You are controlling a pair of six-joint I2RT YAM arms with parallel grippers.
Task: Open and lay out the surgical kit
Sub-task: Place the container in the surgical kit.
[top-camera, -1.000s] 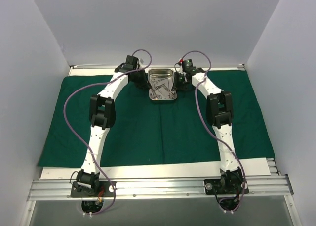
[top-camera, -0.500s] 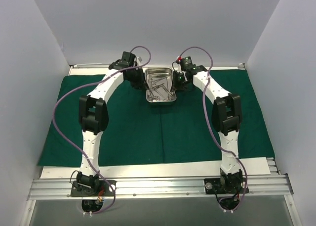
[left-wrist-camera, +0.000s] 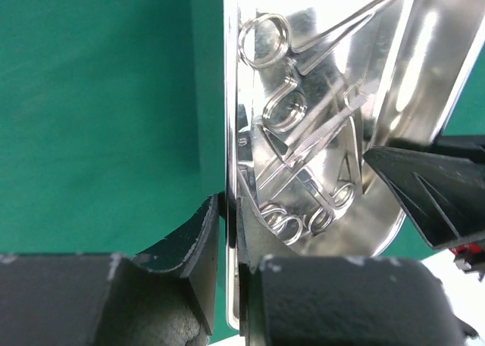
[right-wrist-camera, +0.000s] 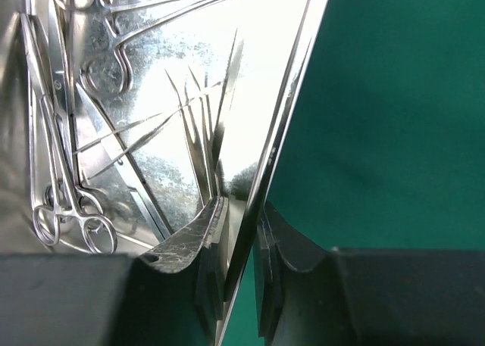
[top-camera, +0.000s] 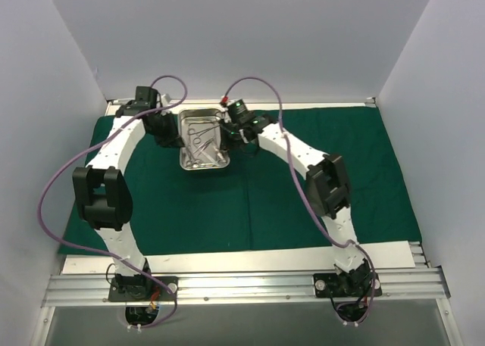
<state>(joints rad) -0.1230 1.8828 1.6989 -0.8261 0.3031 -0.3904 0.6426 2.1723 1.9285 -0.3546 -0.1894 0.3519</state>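
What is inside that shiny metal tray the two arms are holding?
Slim silver ring-handled instruments lie overlapping in the steel tray, with pointed tweezers among them. Where they cross, the lower ones are partly covered, so an exact count is unclear.

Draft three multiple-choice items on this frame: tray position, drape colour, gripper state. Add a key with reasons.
1. Where is the steel tray?
A. Over the far part of the drape, left of centre.
B. On the white board at the near edge.
C. At the drape's near right corner.

2. What colour is the drape?
A. Blue.
B. White.
C. Dark green.

3. How do the left gripper and right gripper stand?
A. Both open, clear of the tray.
B. Each shut on a side wall of the tray.
C. Only the left one holds the tray.

Key:
1 A: the top view shows it between the two wrists, far and left of centre.
2 C: the cloth is dark green in every view.
3 B: each wrist view shows a thin tray wall pinched between the fingers.
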